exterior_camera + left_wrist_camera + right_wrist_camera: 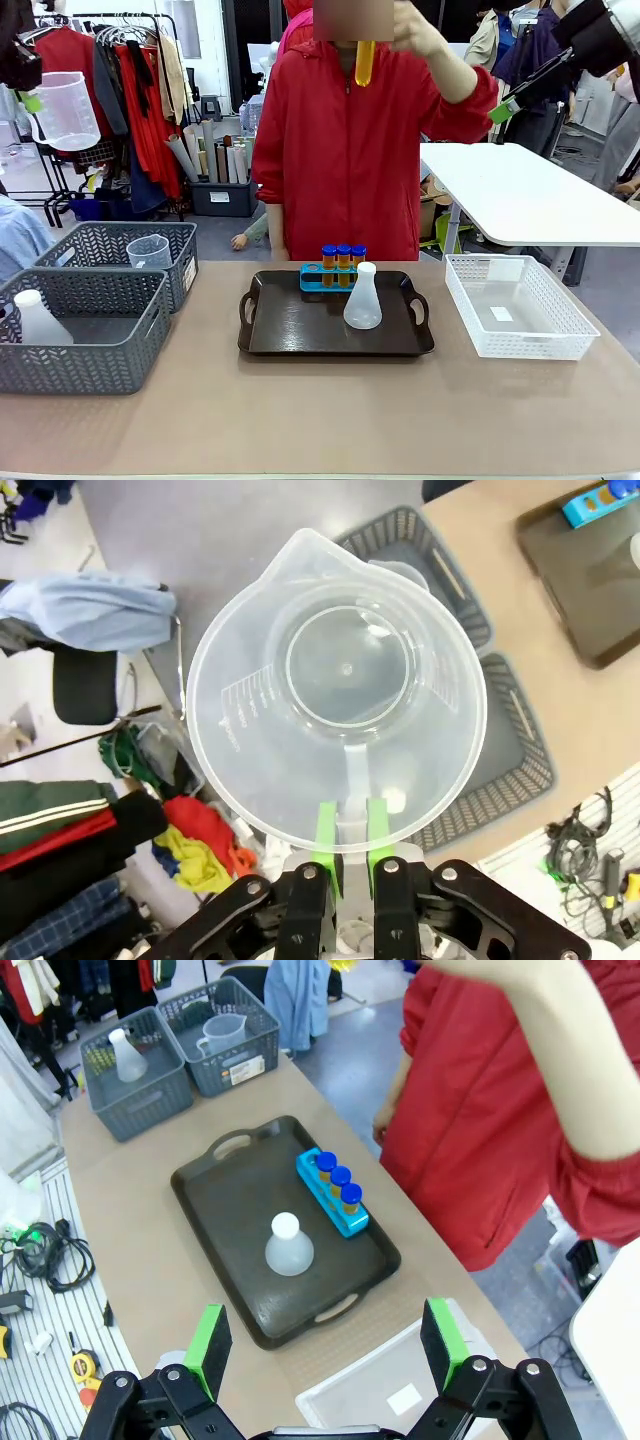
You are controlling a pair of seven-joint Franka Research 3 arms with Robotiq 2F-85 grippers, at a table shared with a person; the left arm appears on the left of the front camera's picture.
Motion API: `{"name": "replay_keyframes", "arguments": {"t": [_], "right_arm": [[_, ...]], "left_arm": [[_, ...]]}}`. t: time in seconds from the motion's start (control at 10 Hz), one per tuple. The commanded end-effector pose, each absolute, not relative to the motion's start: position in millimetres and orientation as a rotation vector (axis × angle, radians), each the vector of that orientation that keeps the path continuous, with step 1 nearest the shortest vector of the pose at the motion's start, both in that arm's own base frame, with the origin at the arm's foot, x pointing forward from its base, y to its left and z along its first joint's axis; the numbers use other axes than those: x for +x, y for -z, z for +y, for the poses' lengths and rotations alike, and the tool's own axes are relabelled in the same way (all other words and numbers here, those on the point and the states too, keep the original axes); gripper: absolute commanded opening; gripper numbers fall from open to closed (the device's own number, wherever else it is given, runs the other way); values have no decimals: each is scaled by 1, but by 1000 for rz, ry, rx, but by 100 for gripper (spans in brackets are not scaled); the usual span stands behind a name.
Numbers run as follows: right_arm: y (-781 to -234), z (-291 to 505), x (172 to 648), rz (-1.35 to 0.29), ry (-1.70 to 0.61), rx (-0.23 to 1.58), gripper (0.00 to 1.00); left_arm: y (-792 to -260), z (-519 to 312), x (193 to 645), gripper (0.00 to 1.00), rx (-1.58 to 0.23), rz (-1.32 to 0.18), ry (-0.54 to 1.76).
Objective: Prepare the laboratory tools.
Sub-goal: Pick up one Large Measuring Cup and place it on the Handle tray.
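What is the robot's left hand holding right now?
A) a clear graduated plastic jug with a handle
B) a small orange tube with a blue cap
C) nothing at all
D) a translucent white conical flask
A: in the left wrist view, the left hand is closed on the handle of the clear graduated plastic jug.

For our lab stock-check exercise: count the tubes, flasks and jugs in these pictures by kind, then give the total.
Orange tubes: 4 (three in the rack, one held up by the person)
Flasks: 2 (one on the tray, one in a grey basket)
Jugs: 2 (one in the left hand, one in the other grey basket)
Total: 8
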State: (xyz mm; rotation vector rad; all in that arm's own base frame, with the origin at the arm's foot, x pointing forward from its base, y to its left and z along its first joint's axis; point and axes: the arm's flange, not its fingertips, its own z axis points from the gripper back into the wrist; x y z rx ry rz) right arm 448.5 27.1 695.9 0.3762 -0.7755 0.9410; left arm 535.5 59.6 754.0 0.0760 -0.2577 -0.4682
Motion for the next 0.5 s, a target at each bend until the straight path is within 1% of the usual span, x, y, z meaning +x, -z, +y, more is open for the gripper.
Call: {"name": "replay_keyframes", "arguments": {"t": [0.0, 0.4], "right_arm": [[-697, 27, 449, -785, -951, 392, 100], [-697, 27, 449, -785, -951, 392, 100]], "left_arm": [[-744, 57, 537, 0, 69, -242, 468], [-744, 57, 537, 0, 69, -242, 468]]}}
